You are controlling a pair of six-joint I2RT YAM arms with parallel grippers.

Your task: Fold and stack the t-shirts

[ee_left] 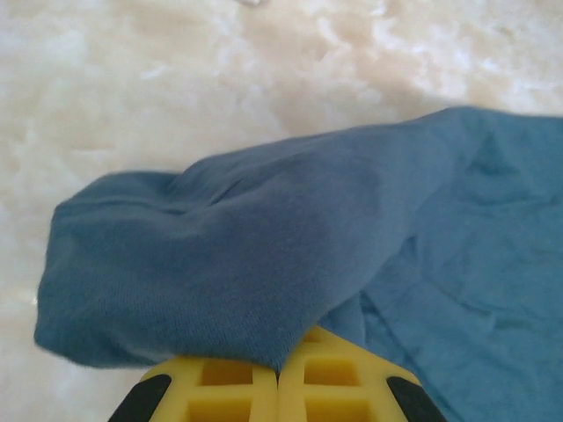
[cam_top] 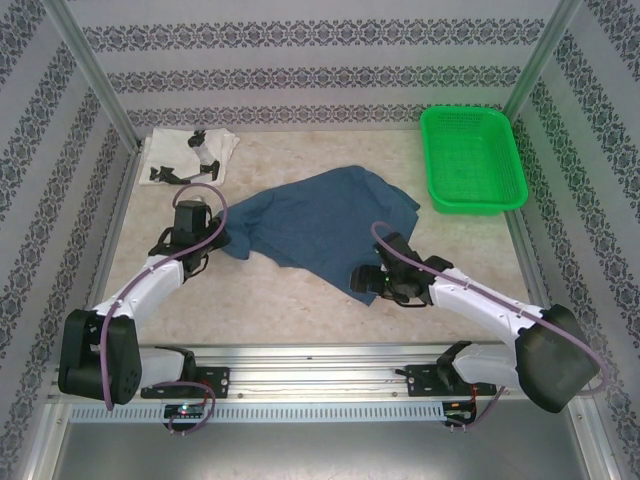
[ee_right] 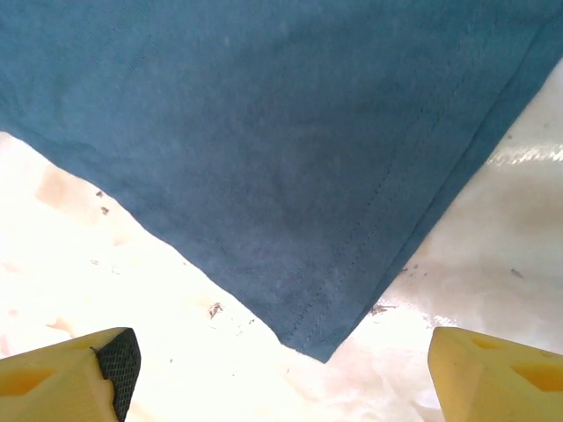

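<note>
The dark blue-teal t-shirt (cam_top: 320, 222) lies spread and rumpled in the middle of the table. My left gripper (cam_top: 220, 240) is at its left edge, and in the left wrist view the yellow fingers (ee_left: 220, 391) are pressed together on a fold of the blue cloth (ee_left: 264, 255). My right gripper (cam_top: 363, 280) is at the shirt's near corner. Its fingers (ee_right: 62, 382) stand wide apart, and the hemmed corner (ee_right: 321, 343) lies flat on the table just ahead of them, untouched. The folded white t-shirt with black marks (cam_top: 188, 155) sits at the back left.
A bright green mesh basket (cam_top: 472, 160) stands at the back right. Patterned walls and metal posts close in the table (cam_top: 300, 300) on three sides. Bare tabletop lies in front of the blue shirt, between the two arms.
</note>
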